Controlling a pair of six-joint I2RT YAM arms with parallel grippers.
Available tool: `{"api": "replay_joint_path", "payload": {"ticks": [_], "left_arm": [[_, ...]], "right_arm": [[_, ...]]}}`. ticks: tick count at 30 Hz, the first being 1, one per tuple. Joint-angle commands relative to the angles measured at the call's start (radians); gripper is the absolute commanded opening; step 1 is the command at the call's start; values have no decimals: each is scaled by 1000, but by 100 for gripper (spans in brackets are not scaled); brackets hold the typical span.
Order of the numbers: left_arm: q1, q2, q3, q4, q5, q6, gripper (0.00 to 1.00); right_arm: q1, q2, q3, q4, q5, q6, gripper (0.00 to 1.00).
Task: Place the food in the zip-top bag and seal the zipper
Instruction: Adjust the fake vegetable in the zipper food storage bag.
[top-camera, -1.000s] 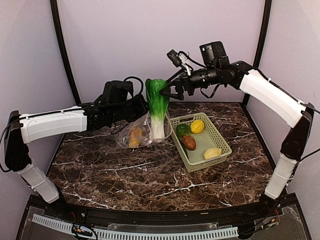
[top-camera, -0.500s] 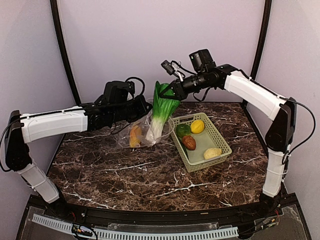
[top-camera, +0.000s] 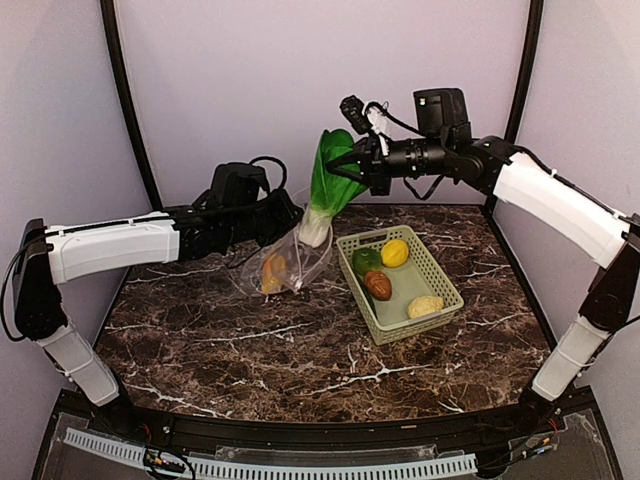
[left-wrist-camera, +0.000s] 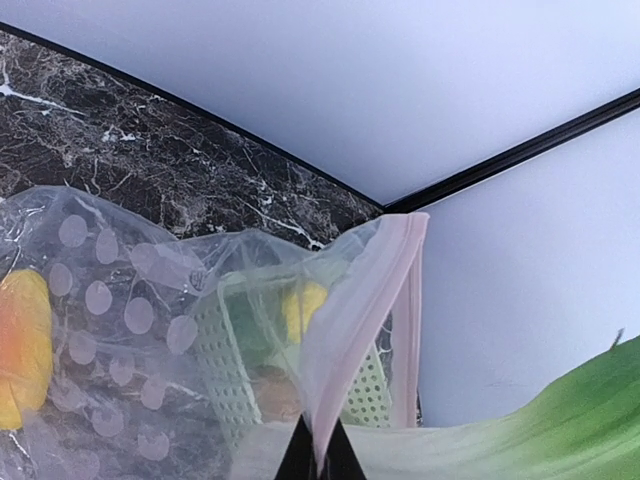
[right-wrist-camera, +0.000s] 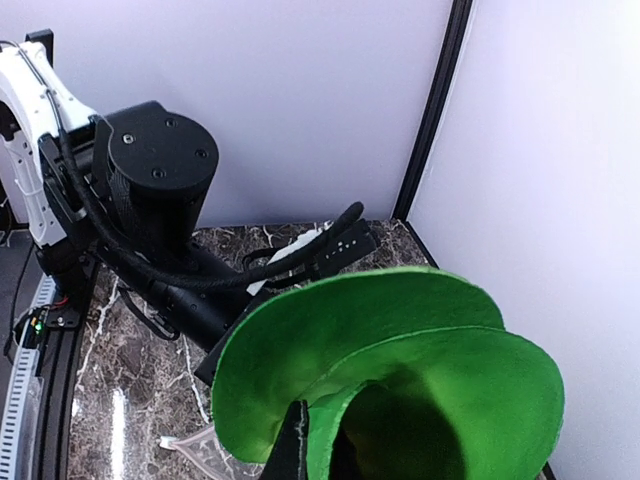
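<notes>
My left gripper (top-camera: 287, 214) is shut on the pink zipper (left-wrist-camera: 372, 300) of the zip-top bag (top-camera: 290, 265) and holds the mouth up off the table. An orange-yellow piece (top-camera: 271, 272) lies inside the bag (left-wrist-camera: 120, 300). My right gripper (top-camera: 347, 172) is shut on the green leaves of the bok choy (top-camera: 330, 180). The bok choy hangs tilted, with its white stalk down at the bag's mouth. In the right wrist view the leaves (right-wrist-camera: 400, 370) fill the lower frame and wrap round my gripper (right-wrist-camera: 312, 450). The bok choy (left-wrist-camera: 560, 410) also crosses the bottom of the left wrist view, under my left gripper (left-wrist-camera: 320, 462).
A light green lattice basket (top-camera: 445, 282) stands right of the bag. It holds a lemon (top-camera: 395, 252), a green pepper (top-camera: 365, 260), a red-brown piece (top-camera: 378, 285) and a pale yellow piece (top-camera: 425, 306). The back wall and black corner posts are close behind both grippers.
My right gripper has shut on the bok choy's leaves. The bok choy, upright in the bag before, is now lifted and tilted to the right. The left gripper has stayed on the zipper.
</notes>
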Motion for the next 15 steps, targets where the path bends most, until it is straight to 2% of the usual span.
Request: {"api": "replay_joint_path", "payload": {"ticks": [1, 7, 8, 11, 12, 13, 15], "left_arm": [[7, 7, 26, 25, 22, -74, 1], [7, -15, 16, 38, 11, -105, 1], [7, -18, 14, 39, 7, -105, 1], [7, -34, 2, 44, -1, -101, 1], [7, -37, -6, 46, -3, -97, 1], [7, -42, -11, 50, -7, -94, 1], [7, -47, -23, 60, -2, -85, 1]], "right_arm": [[31, 37, -125, 161, 85, -40, 0], [86, 42, -220, 228, 130, -80, 0], [94, 36, -233, 216, 130, -93, 5], [106, 20, -245, 138, 110, -88, 40], [106, 13, -245, 109, 103, -82, 45], [106, 2, -246, 78, 99, -73, 54], [106, -20, -244, 23, 100, -57, 62]]}}
